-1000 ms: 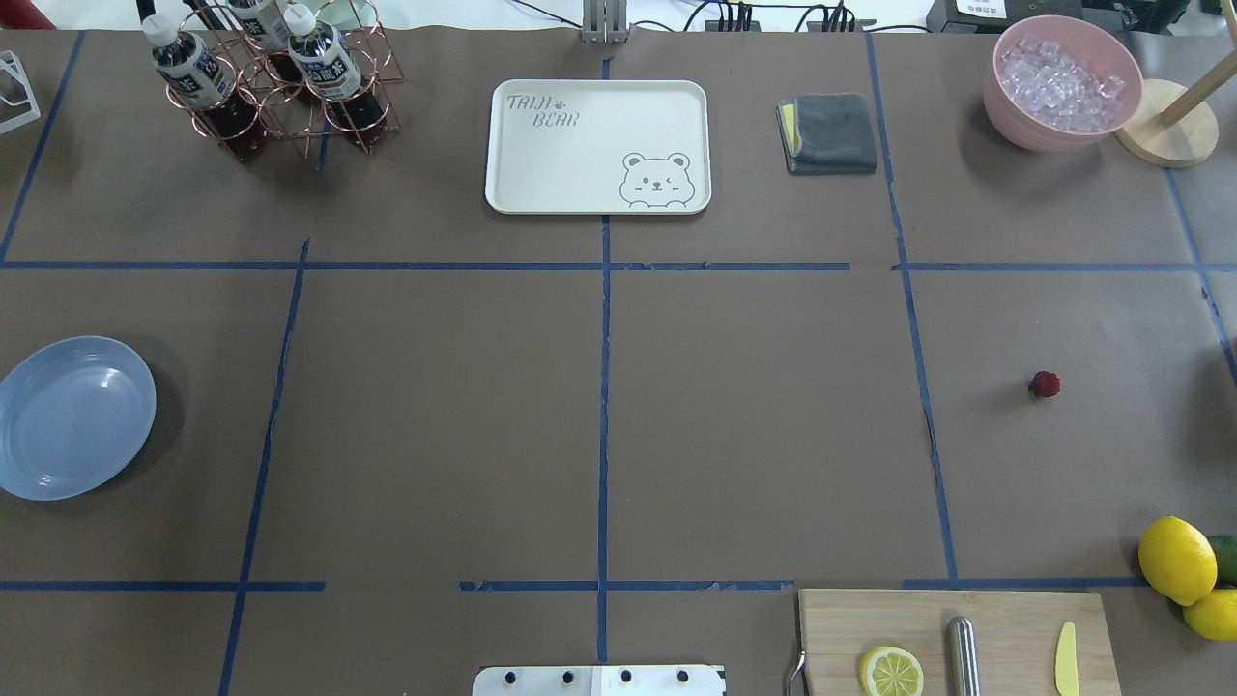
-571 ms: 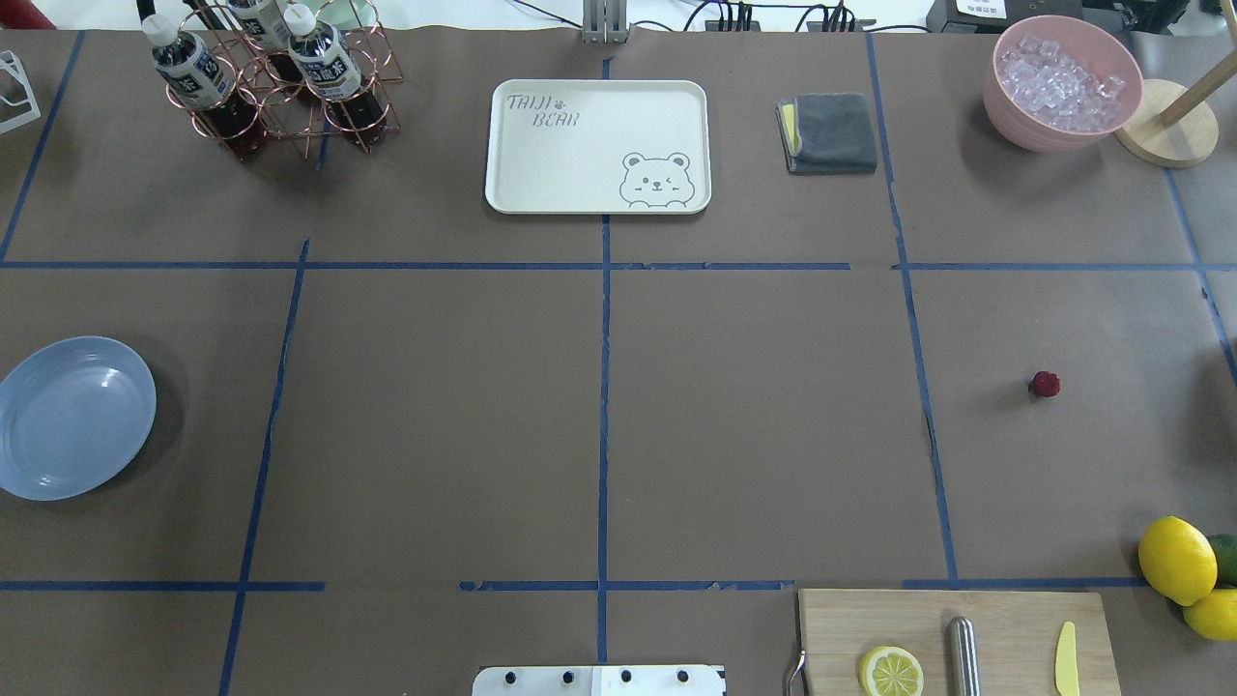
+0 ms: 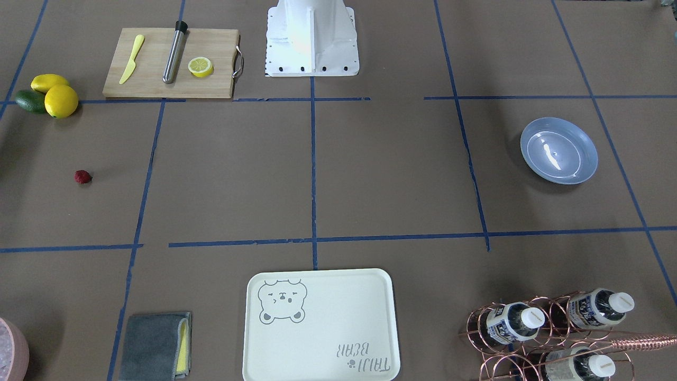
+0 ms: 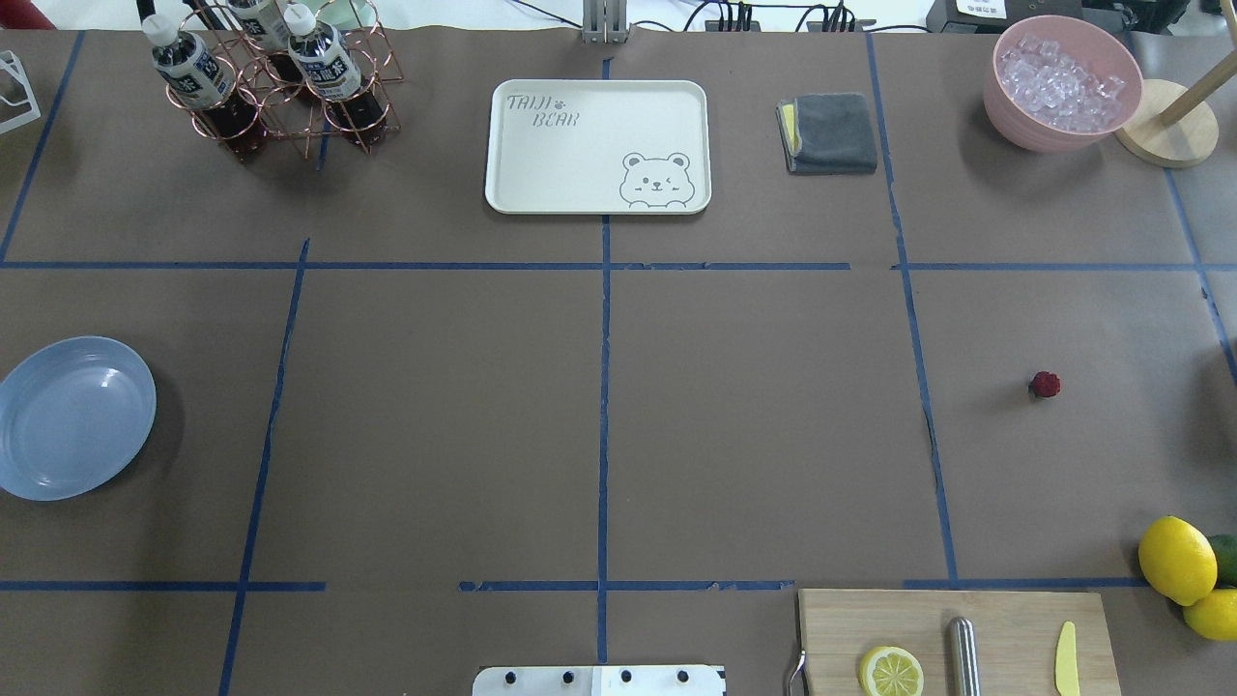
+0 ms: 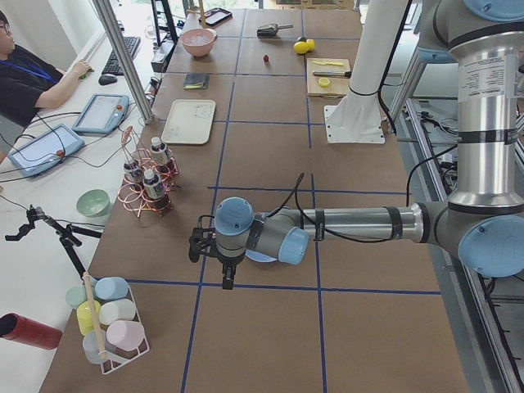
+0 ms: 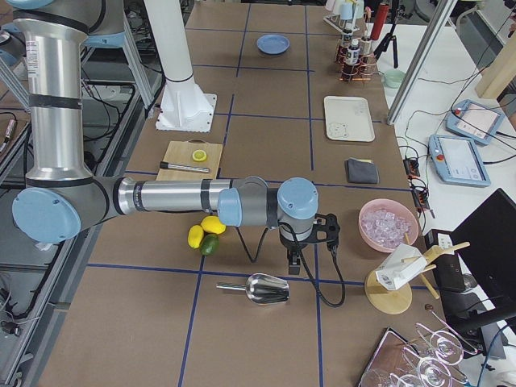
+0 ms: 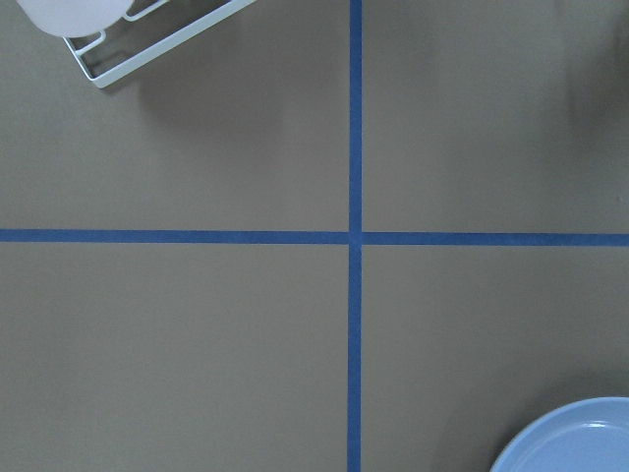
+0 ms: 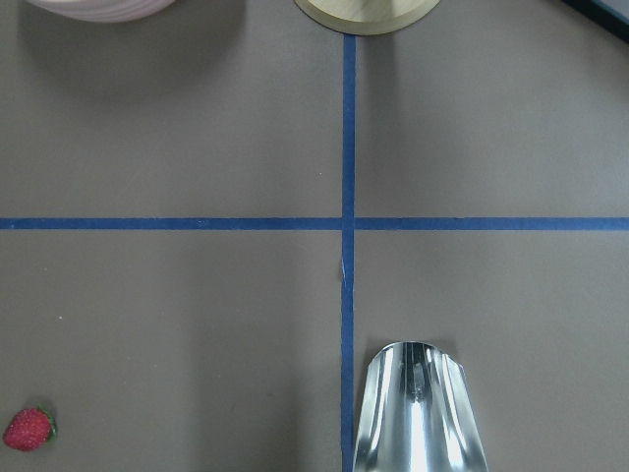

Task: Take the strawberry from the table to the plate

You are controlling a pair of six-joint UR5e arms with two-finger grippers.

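The strawberry (image 4: 1044, 385) is a tiny dark-red berry lying alone on the table (image 4: 754, 425), right of centre; it also shows in the front view (image 3: 82, 177) and at the bottom left of the right wrist view (image 8: 29, 430). The light-blue plate (image 4: 72, 418) sits empty at the table's far left edge (image 3: 559, 151), and its rim shows in the left wrist view (image 7: 580, 447). My left gripper (image 5: 196, 246) hangs beside the plate and my right gripper (image 6: 329, 230) hovers past the lemons. Both show only in the side views, open and empty.
A cream bear tray (image 4: 597, 145), a grey cloth (image 4: 829, 132), a pink bowl of ice (image 4: 1063, 82) and a copper bottle rack (image 4: 280, 77) line the far side. Near the base are a cutting board (image 4: 957, 643), lemons (image 4: 1176, 559) and a metal scoop (image 8: 418, 413).
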